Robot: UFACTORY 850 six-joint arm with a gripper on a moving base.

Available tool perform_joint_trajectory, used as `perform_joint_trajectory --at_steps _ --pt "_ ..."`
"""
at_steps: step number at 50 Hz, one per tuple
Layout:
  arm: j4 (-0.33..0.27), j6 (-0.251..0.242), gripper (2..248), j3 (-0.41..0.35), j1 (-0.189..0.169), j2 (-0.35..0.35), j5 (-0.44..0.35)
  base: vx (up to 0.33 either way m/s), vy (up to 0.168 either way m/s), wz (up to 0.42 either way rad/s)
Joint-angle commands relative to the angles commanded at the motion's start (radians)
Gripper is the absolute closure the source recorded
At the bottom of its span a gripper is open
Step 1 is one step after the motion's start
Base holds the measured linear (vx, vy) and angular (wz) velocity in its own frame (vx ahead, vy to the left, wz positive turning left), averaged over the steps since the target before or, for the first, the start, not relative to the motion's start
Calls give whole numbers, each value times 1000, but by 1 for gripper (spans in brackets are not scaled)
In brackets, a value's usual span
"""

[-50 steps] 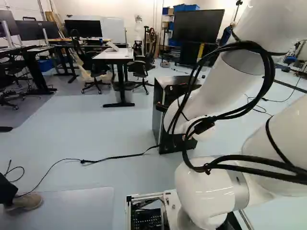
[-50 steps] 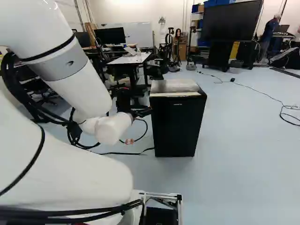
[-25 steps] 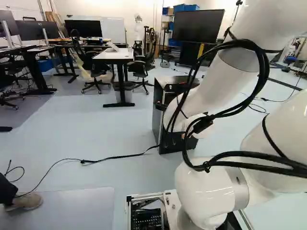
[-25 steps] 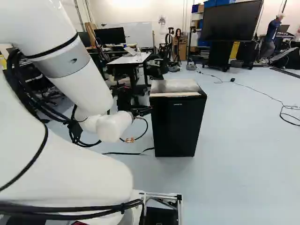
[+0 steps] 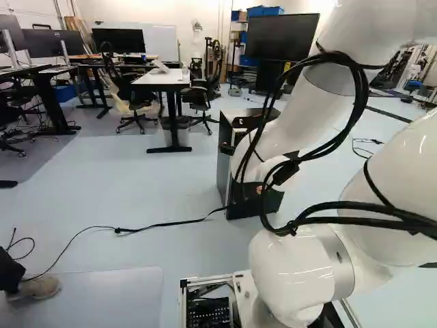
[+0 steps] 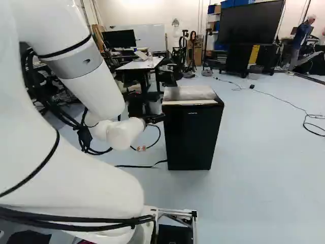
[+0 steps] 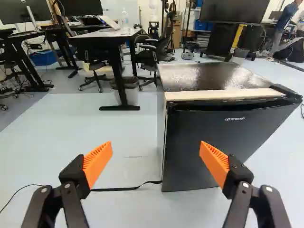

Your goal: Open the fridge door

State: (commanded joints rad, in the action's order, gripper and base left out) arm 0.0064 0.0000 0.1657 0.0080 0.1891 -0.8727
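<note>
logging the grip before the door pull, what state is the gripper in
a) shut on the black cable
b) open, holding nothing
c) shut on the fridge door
b: in the wrist view the gripper's orange pads stand wide apart, with the fridge ahead, ungripped.

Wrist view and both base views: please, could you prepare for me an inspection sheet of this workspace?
Surface: pale floor, with the fridge standing on it.
Job's things: fridge upright; its door looks shut; a pale strip lies along its top front edge.
Clutter: bin under the white table.
Gripper: open, holding nothing; fridge ahead.
Cables: black cable on the floor, running to the fridge's foot; cable bundle looped along the arm.
Surroundings: chairs, large screen; person's shoe at the left base view's left.
</note>
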Motion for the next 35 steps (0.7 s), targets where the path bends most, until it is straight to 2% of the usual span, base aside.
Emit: perform_joint_trajectory --at_steps 16,35 --pt "39 0 3 27 20 -30 0 0 0 0" --pt "120 0 3 58 55 -63 0 0 0 0"
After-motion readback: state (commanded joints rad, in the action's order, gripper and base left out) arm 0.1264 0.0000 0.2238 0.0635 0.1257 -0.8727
